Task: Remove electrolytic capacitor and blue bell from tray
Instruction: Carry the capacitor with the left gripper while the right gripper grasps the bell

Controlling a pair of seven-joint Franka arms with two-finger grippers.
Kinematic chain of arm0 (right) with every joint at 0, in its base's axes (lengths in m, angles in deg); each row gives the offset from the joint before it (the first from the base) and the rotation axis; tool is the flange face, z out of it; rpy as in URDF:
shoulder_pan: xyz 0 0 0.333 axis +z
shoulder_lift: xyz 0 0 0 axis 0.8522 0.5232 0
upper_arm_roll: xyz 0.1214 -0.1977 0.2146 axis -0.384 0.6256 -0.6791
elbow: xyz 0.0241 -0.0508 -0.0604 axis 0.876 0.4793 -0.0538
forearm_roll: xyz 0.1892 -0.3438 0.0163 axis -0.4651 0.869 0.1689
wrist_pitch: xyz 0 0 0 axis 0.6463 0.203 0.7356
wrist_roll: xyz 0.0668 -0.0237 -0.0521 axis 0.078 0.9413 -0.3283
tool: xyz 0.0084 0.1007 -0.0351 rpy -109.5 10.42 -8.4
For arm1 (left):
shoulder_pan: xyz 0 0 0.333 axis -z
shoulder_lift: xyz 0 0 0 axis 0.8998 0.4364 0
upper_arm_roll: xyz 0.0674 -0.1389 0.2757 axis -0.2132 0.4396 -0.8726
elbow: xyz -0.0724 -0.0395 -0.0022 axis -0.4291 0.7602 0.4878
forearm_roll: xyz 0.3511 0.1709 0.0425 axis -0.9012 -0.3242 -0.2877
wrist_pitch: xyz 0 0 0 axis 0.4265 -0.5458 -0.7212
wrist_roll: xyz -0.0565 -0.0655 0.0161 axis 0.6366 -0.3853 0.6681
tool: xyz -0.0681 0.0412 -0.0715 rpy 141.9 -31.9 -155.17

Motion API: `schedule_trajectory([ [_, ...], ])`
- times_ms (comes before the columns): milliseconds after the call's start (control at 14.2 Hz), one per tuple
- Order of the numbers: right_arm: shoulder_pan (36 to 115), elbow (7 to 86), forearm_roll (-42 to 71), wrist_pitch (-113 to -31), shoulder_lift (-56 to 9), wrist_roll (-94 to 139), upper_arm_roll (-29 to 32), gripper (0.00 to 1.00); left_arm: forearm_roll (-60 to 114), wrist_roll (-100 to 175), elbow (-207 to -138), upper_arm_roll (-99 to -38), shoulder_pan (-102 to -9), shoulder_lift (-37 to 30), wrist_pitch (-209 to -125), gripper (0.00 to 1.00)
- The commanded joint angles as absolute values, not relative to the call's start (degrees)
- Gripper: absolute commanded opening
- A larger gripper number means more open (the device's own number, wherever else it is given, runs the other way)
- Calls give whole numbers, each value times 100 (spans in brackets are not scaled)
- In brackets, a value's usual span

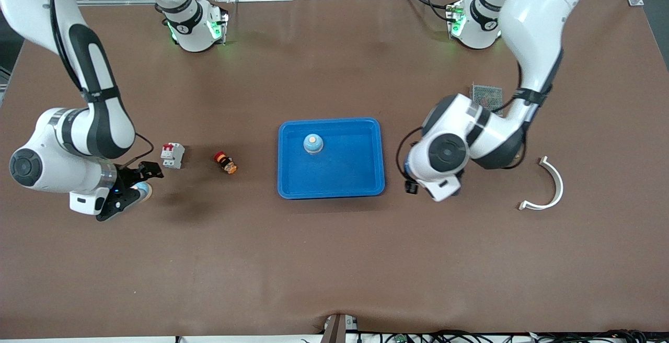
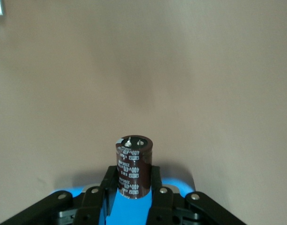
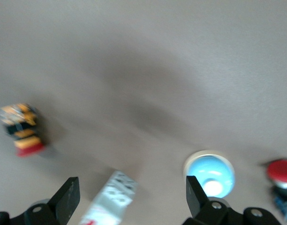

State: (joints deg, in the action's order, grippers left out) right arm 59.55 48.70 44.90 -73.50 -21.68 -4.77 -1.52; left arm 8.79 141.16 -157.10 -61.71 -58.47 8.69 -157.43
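My left gripper [image 2: 133, 187] is shut on a dark brown cylindrical capacitor [image 2: 133, 166] and holds it upright. In the front view this gripper [image 1: 413, 185] hangs by the edge of the blue tray [image 1: 366, 175] toward the left arm's end; the capacitor is hidden there. A light-blue bell [image 1: 312, 144] with a white knob sits in the tray. My right gripper [image 1: 130, 190] is open and empty, low over the table toward the right arm's end. A second light-blue round bell [image 1: 143, 190] with a white rim lies right beside one of its fingers, also seen in the right wrist view [image 3: 209, 176].
A white circuit breaker [image 1: 172, 155] and a red and yellow push button [image 1: 226, 162] lie between the right gripper and the tray. The breaker [image 3: 110, 197] shows between my right fingers. A white curved clip [image 1: 549, 186] and a grey perforated board [image 1: 486, 96] lie toward the left arm's end.
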Motion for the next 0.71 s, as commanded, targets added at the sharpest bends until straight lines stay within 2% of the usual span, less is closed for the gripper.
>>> schedule_trajectory([
  [0, 6354, 4989, 4402, -7102, -2560, 667, -121, 100, 945, 13493, -16310, -5894, -6551, 653, -15666, 0],
  [353, 6995, 5051, 4112, -6978, -2867, 2303, -121, 100, 910, 11463, -16769, -5893, -7668, 653, -15666, 0],
  [635, 7742, 5147, 4112, -7012, -3079, 3858, -113, 100, 682, 10731, -16804, -5911, -8073, 714, -15675, 0],
])
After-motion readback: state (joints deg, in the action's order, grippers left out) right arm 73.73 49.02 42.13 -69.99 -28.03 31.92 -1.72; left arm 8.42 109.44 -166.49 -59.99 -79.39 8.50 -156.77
